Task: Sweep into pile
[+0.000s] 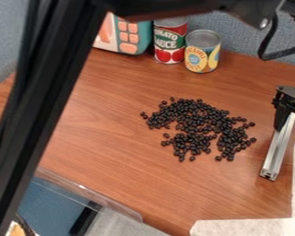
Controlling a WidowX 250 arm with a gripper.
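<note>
At the right edge in the camera view is my black gripper (286, 120), partly cut off by the frame, shut on the upper end of a silver metal bar (277, 152). The bar slants down and slightly left, its lower end near the wooden surface. Left of the bar, and apart from it, black beans (196, 120) lie in a loose, uneven patch near the middle of the table (113, 156). A few single beans sit around its edges, some on the right side towards the bar.
At the back stand a red and green can (169, 42), a yellow-labelled can (202, 51) and a teal box (126, 36). A black post (42, 110) crosses the left side. Pale strips (248, 227) line the front right, and a clear plastic edge (91, 193) lies front left.
</note>
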